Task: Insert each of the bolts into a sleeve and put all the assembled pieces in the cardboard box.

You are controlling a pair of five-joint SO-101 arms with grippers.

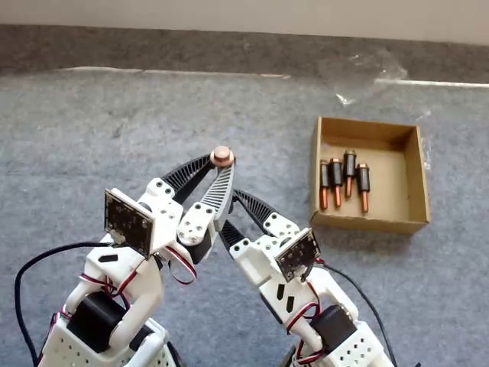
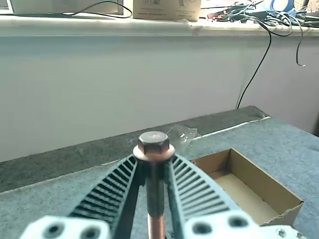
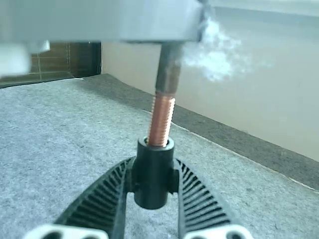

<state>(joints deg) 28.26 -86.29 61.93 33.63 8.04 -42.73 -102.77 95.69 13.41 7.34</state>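
Pinching bolt (image 2: pixel 154 147) between left jaws, tip inside sleeve (image 3: pixel 152 174) clamped in right jaws.

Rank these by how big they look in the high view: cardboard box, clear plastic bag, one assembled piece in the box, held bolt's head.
1. cardboard box
2. clear plastic bag
3. assembled piece
4. bolt head, smallest even though raised nearer the camera

Four assembled pieces (image 1: pixel 336 180) sit in the one box (image 1: pixel 367 222) on the right. One more bolt (image 2: pixel 154 149) and one sleeve (image 3: pixel 153 172) are out of the box, near the middle. Two arms (image 1: pixel 130 252) stand at the near edge. One clear bag (image 1: pixel 359 73) lies at the far right.
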